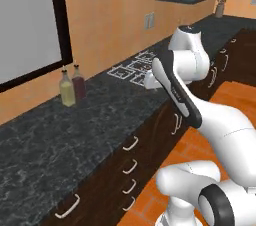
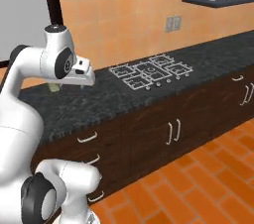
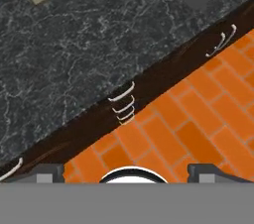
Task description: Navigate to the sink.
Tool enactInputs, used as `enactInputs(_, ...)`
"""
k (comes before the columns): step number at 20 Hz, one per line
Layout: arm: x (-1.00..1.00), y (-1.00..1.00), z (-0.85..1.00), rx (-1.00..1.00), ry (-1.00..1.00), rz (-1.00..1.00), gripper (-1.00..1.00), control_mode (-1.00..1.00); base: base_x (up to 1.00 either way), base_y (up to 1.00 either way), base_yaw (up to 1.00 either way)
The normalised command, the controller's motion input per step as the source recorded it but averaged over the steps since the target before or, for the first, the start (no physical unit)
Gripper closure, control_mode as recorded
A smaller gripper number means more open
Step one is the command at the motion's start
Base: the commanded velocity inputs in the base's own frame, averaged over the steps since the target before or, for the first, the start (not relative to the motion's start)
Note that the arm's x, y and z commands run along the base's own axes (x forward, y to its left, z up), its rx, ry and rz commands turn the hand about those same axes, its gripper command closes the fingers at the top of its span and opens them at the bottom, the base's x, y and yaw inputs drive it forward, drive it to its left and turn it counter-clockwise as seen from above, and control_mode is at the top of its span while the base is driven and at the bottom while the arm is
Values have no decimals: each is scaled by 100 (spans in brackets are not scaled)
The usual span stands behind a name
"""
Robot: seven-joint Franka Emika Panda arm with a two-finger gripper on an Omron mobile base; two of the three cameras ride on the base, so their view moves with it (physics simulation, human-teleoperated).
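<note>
Kitchen, dark marble tabletop (image 1: 60,140) faced; cooktop (image 2: 151,75) and bottles (image 1: 71,86) seen, sink not reached. Gripper (image 3: 126,174) empty, jaws wide. Driving judged left.

Arm folded, claw (image 3: 127,172) open, downward.

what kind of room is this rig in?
A rendered home kitchen, most likely: a dark marbled stone counter over dark brown drawers, a black cooktop with white burner grates set into it, and two glass bottles by the orange tiled wall.
</note>
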Motion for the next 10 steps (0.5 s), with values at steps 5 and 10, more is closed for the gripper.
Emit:
enactInputs(5, 0, 0, 0, 0, 0, 0, -100, 100, -1, -1, -76)
enactInputs(10, 0, 0, 0, 0, 0, 0, -100, 100, 2, -10, -65)
